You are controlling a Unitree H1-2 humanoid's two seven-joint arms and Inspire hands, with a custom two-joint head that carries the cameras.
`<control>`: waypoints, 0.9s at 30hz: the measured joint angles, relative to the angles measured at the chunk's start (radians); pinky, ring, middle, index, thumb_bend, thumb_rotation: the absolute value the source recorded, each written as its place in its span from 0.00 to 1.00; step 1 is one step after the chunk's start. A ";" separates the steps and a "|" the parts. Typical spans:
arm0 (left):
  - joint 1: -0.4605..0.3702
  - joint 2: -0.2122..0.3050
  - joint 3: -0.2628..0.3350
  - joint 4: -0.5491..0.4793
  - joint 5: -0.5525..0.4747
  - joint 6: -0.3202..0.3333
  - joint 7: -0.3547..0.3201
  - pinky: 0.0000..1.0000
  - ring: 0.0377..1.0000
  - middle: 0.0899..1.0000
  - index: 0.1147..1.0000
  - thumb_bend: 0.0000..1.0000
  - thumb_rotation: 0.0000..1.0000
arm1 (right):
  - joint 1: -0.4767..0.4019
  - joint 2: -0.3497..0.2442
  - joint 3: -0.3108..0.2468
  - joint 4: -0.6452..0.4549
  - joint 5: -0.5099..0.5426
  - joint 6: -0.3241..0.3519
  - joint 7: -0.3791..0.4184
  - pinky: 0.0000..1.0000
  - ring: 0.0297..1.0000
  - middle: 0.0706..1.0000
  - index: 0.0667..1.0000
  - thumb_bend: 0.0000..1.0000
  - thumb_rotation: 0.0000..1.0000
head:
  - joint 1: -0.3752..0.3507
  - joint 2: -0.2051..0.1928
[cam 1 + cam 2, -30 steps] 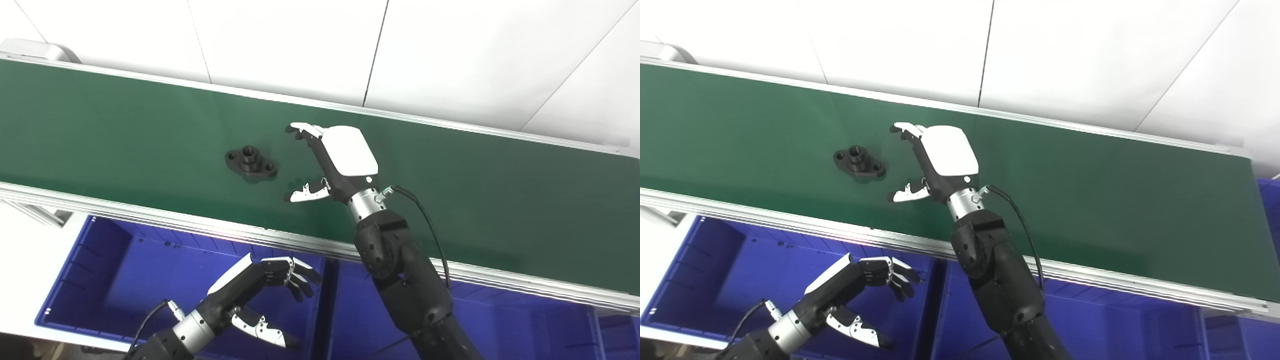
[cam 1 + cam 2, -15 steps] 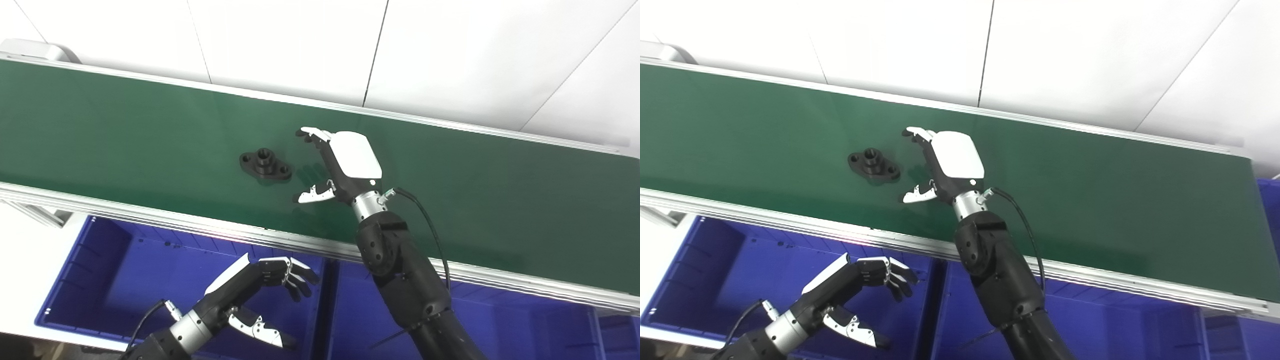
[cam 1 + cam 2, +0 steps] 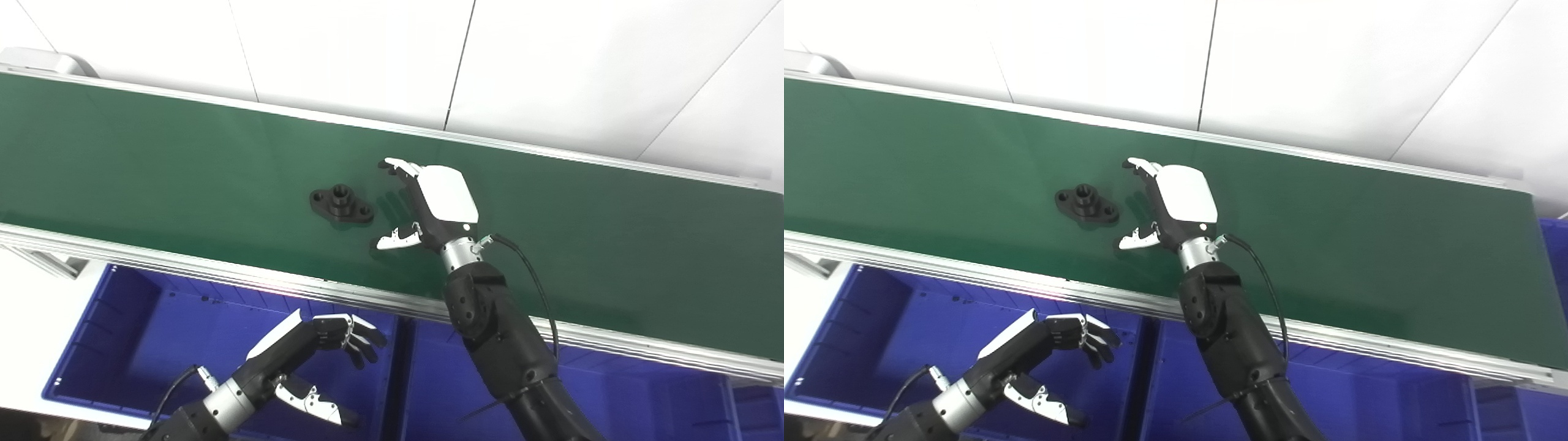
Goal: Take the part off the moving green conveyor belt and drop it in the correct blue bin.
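Note:
A black flanged part (image 3: pixel 341 204) with a raised centre hub and two ear holes lies flat on the green conveyor belt (image 3: pixel 153 159). My right hand (image 3: pixel 429 205) hovers low over the belt just to the part's right, open, fingers and thumb spread toward it, a small gap still between them. My left hand (image 3: pixel 306 358) hangs open below the belt's near rail, above the left blue bin (image 3: pixel 122 343), holding nothing.
An aluminium rail (image 3: pixel 184 266) edges the belt's near side. A second blue bin (image 3: pixel 612 398) sits to the right, split from the left one by a divider (image 3: pixel 401 380). A white tiled wall (image 3: pixel 367 55) rises behind the belt.
The part has ridden the belt to the right. My right hand has drifted right and lower toward the belt, staying open just ahead of the part. My left hand has barely moved.

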State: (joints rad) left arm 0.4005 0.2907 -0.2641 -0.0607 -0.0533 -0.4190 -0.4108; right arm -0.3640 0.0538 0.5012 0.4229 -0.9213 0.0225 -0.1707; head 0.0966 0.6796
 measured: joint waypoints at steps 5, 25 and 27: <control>0.001 0.001 0.000 -0.003 0.000 0.000 0.000 0.51 0.59 0.68 0.62 0.79 0.17 | -0.010 -0.001 0.001 0.020 -0.001 0.001 -0.005 0.65 0.72 0.76 0.80 0.86 0.15 | 0.003 0.005; 0.007 0.004 0.000 -0.022 0.000 0.001 0.000 0.52 0.60 0.68 0.62 0.79 0.17 | -0.021 -0.001 0.015 0.035 0.007 0.011 -0.038 0.63 0.69 0.74 0.77 0.87 0.01 | 0.008 0.008; 0.008 0.004 0.001 -0.022 0.000 0.001 0.000 0.52 0.60 0.68 0.62 0.79 0.17 | -0.026 -0.001 0.013 0.044 0.023 0.011 -0.041 0.59 0.64 0.68 0.73 0.84 0.00 | 0.008 0.008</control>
State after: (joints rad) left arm 0.4087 0.2945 -0.2633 -0.0825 -0.0536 -0.4179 -0.4104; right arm -0.3899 0.0530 0.5143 0.4672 -0.8980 0.0332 -0.2112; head 0.1043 0.6872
